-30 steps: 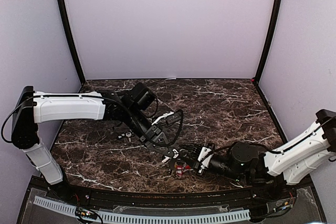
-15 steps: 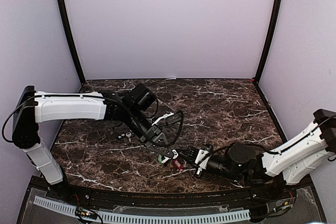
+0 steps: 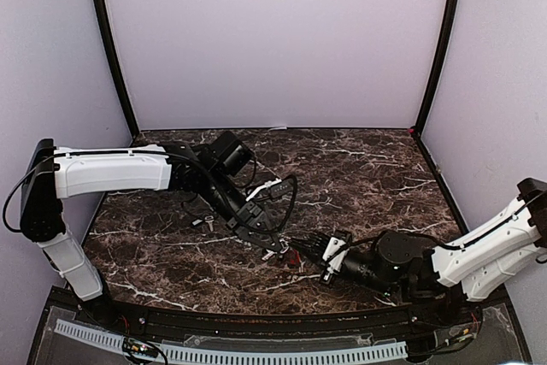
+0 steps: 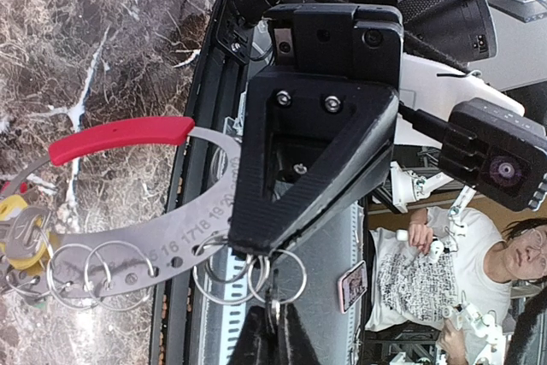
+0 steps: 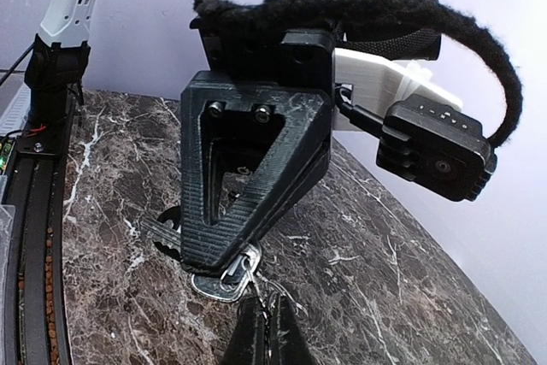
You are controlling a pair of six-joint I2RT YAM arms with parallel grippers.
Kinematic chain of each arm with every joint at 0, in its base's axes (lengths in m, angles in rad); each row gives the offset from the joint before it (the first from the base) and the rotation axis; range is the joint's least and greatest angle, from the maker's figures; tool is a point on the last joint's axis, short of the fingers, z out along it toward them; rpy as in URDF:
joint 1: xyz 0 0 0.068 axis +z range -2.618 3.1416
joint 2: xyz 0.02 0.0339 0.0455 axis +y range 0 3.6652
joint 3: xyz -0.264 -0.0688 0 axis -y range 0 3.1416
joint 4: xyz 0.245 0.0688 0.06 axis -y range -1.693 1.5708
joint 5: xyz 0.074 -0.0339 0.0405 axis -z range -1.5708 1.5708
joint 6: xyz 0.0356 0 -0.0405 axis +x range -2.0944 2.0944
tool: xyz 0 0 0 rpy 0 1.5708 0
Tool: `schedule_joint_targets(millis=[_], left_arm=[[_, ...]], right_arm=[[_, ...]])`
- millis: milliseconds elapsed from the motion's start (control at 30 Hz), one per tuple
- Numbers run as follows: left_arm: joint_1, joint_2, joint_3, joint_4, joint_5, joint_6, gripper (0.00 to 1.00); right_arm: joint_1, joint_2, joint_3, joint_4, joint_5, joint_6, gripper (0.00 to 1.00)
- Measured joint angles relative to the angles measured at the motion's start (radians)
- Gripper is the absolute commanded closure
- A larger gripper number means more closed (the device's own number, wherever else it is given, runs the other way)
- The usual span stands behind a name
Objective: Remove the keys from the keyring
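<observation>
Right pincer (image 5: 261, 320) and left pincer (image 4: 273, 324): both pinching shut on small split rings (image 4: 256, 271) of the keyring (image 4: 171, 241), which is hanging between them. Keys (image 4: 19, 232): several remaining threaded. Farther on the counter (image 3: 367, 168): loose keys (image 3: 205, 222) lying freed.

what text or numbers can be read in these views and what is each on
"16 17 18 19": stamped along the flat grey-silver metal keyring with a red segment, left wrist view; further digits are hidden under the black right hand.
Print on the white T-shirt in the background: too blurred to read.
Top and right wrist views: nothing readable.
</observation>
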Motion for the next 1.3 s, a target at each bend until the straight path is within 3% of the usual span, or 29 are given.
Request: schedule_joint_targets(millis=[567, 1133, 1167, 1300], left_arm=[[0.011, -0.013, 0.013, -0.025, -0.078, 0.056, 1.0], [0.006, -0.04, -0.035, 0.15, -0.037, 0.04, 1.0], [0.006, -0.047, -0.04, 0.159, -0.035, 0.037, 1.0], [0.006, -0.063, -0.055, 0.195, -0.011, 0.02, 1.0]], right_arm=[[0.0, -0.122, -0.029, -0.09, -0.006, 0.092, 1.0], [-0.093, -0.18, -0.094, -0.01, -0.151, 0.265, 1.0], [-0.098, -0.18, -0.095, -0.006, -0.161, 0.272, 0.97], [-0.105, -0.187, -0.096, 0.005, -0.189, 0.305, 0.72]])
